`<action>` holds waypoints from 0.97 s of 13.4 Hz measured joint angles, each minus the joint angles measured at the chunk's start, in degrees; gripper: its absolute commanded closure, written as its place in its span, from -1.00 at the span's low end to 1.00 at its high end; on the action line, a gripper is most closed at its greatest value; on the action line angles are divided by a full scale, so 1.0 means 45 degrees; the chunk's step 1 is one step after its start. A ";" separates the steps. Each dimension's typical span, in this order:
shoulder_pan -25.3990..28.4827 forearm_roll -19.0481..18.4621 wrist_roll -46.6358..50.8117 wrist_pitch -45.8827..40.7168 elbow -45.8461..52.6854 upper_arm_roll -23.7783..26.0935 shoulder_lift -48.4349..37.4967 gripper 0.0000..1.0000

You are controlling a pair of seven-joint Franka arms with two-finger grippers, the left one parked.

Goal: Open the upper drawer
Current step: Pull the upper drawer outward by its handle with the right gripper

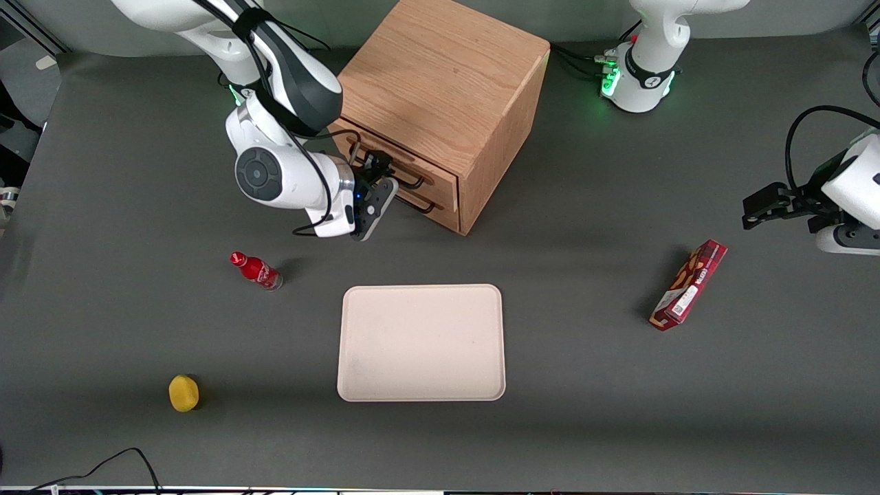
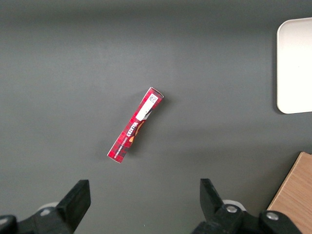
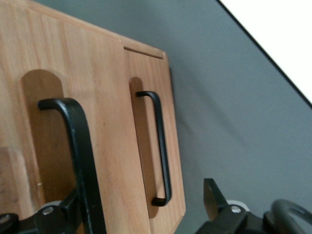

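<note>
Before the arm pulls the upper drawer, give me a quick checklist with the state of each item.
1. Gripper at the upper drawer, not the lower drawer: ok.
2. Fingers open around the upper handle, one on each side: ok.
3. Fingers closed on the handle: not ok, jaws still apart.
4. Upper drawer shut, front flush with the cabinet: ok.
5. Pull path in front of the drawer free; bottle and tray lie nearer the camera, apart from it: ok.
6. Depth of the handle between the fingers: cannot tell.
</note>
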 measured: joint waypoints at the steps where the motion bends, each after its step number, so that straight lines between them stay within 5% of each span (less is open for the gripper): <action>1: -0.0011 -0.0155 -0.0011 0.0002 0.0148 -0.0098 0.0166 -1.00; 13: -0.0049 -0.0895 -0.0406 -0.0734 0.2242 -0.0859 0.1465 -1.00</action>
